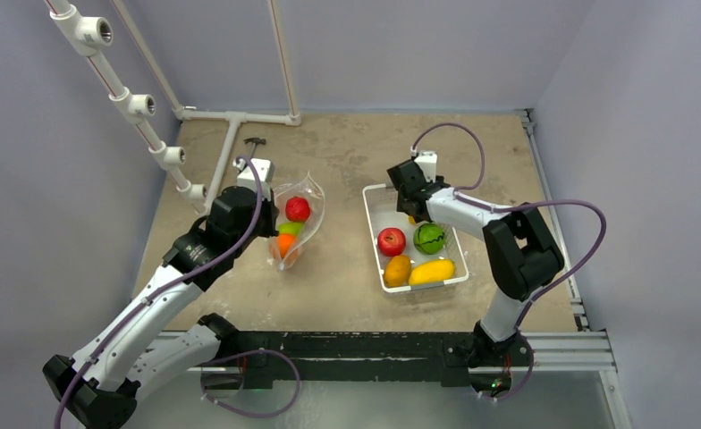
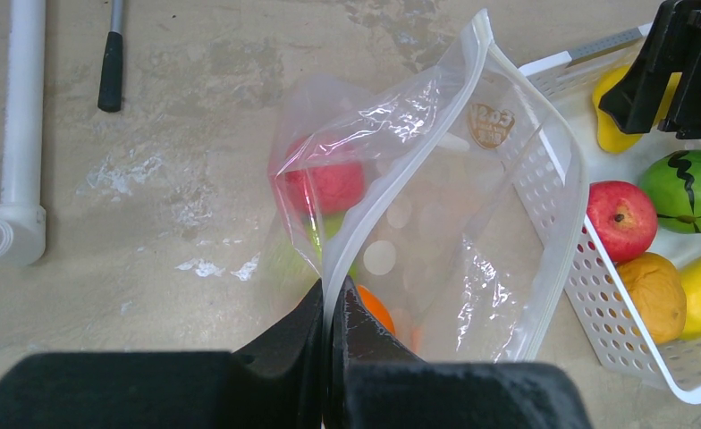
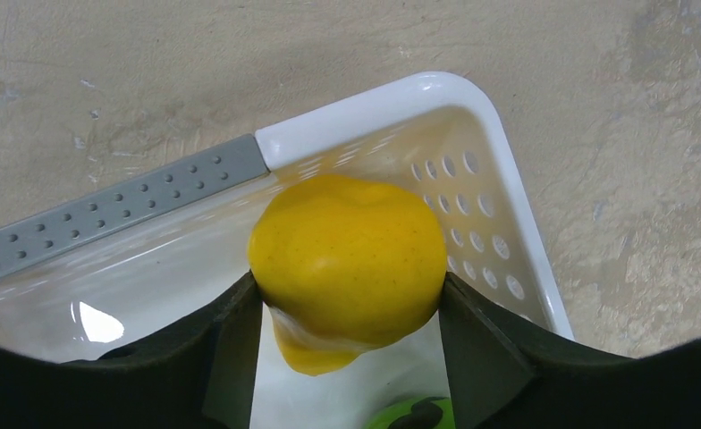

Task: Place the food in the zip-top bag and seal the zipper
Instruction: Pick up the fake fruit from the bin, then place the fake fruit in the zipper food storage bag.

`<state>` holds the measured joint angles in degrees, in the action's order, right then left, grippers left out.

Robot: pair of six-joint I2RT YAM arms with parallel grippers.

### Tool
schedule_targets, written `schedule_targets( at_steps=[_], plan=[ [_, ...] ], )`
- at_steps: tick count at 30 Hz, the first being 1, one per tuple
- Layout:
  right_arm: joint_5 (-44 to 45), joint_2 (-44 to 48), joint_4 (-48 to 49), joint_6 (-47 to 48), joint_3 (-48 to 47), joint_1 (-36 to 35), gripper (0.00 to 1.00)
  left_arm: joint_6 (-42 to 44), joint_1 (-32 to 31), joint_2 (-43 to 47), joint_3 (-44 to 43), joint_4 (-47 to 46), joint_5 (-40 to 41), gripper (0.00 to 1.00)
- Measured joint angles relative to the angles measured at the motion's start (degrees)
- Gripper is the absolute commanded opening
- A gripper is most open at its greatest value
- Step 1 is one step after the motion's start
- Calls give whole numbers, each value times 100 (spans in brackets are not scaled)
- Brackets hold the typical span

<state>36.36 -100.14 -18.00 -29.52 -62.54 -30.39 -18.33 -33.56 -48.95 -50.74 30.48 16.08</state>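
Observation:
The clear dotted zip-top bag (image 1: 300,223) stands open left of centre, holding a red fruit (image 2: 333,186), a green fruit (image 2: 327,234) and an orange fruit (image 2: 376,309). My left gripper (image 2: 332,290) is shut on the zipper strip (image 2: 392,170) at the bag's near mouth edge, and it shows in the top view (image 1: 271,219). My right gripper (image 3: 349,288) is shut on a yellow fruit (image 3: 347,255) at the far end of the white basket (image 3: 401,89). The basket also holds a red apple (image 1: 392,241), a green fruit (image 1: 429,238), an orange fruit (image 1: 397,270) and a yellow mango (image 1: 432,272).
The basket's near rim (image 1: 423,288) is right of centre. White pipes (image 1: 132,103) run along the left wall and the floor behind the bag. A black-handled tool (image 2: 110,71) lies near them. Grey walls close in the back and sides.

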Motion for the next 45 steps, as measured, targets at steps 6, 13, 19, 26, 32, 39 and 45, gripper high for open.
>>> schedule_targets(
  at_steps=[6, 13, 19, 26, 32, 39, 45],
  plan=[
    [-146, 166, 2, 4, 0, 4, 31, 2, 0, 0, 2, 0, 0, 0],
    [-339, 817, 15, 31, 0, 4, 28, 11, 0, 0, 2, 0, 0, 0],
    [-656, 1351, 136, 160, 22, 4, 24, 11, 0, 0, 2, 0, 0, 0],
    [-1373, 2184, 511, 424, 118, -15, 24, 13, 0, -7, 2, 0, 0, 0],
    [-2240, 3045, 1040, 649, 129, -131, 25, 13, 0, -28, 2, 0, 0, 0],
    [-3233, 3659, 1661, 802, 131, -485, 27, 13, 0, -59, 2, 0, 0, 0],
    [-3456, 3692, 1937, 890, 129, -1333, 27, 15, 0, -61, 2, -2, 0, 0]
  ],
)
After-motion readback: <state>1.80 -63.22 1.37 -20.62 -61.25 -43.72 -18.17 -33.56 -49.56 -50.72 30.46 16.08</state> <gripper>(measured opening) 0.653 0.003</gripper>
